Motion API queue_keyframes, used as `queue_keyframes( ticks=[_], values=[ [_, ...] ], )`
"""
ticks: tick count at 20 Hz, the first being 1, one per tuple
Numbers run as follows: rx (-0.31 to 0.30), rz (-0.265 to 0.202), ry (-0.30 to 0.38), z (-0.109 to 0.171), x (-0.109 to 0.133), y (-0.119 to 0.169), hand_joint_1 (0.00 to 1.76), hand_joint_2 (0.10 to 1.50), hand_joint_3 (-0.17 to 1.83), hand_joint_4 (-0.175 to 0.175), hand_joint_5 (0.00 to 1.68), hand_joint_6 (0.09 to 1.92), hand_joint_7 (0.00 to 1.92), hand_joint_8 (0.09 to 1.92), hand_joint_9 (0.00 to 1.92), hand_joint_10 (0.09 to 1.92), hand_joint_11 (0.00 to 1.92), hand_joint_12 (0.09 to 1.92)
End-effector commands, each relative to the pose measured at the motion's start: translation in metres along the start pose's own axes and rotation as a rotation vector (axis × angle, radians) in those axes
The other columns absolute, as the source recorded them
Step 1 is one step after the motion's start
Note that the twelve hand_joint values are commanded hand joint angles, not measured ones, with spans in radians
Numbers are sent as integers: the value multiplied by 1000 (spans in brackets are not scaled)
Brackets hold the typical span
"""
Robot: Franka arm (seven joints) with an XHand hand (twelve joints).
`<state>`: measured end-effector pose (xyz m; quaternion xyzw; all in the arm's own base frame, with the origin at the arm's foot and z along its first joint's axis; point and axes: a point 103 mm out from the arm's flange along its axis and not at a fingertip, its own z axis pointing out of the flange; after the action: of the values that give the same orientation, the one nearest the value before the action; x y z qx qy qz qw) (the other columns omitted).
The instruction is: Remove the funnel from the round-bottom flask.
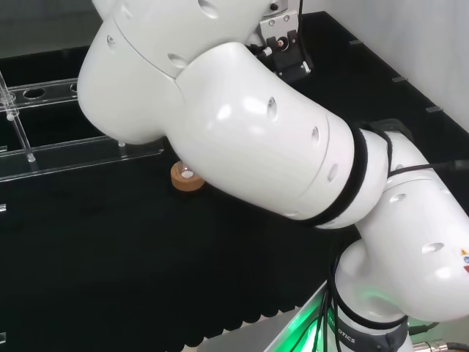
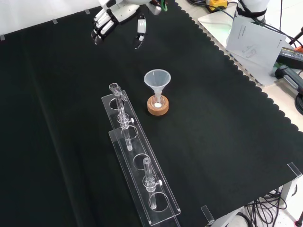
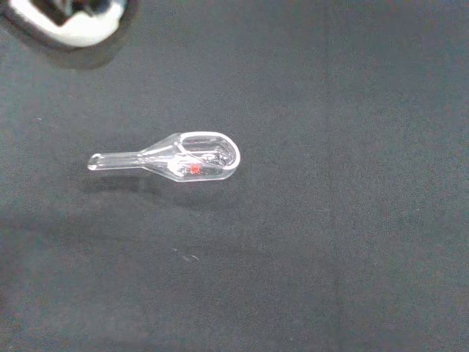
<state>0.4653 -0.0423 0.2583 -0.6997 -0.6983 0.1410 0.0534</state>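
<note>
Clear funnel (image 2: 157, 81) stands upright in what seems a small flask on a cork ring (image 2: 157, 106), mid-cloth. Well above it in the front view, the hand (image 2: 116, 21) hangs with fingers relaxed, holding nothing.

Black cloth (image 2: 227, 142) with a scalloped edge covers the bench. In the front view, papers (image 2: 253, 40) and cables (image 2: 262, 208) lie beyond its right edge; a pale wall (image 1: 410, 44) rises far right in the head view
</note>
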Motion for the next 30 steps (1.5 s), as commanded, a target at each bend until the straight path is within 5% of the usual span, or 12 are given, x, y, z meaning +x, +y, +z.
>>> queue_keyframes(
  ticks=[1, 7, 19, 30],
  values=[
    [-11, -6, -1, -12, 4, -32, 757, 616, 384, -24, 261, 87, 91, 598, 325, 670, 217, 1364],
    [-31, -20, -2, -25, 16, -56, 750, 620, 385, -24, 262, 87, 104, 608, 353, 670, 229, 1363],
    [50, -98, 50, -14, 58, -100, 635, 629, 358, -28, 185, 87, 22, 614, 294, 686, 316, 1413],
    [76, -149, 40, 5, 102, -106, 636, 645, 313, -35, 122, 87, 0, 523, 202, 734, 353, 1427]
  ],
)
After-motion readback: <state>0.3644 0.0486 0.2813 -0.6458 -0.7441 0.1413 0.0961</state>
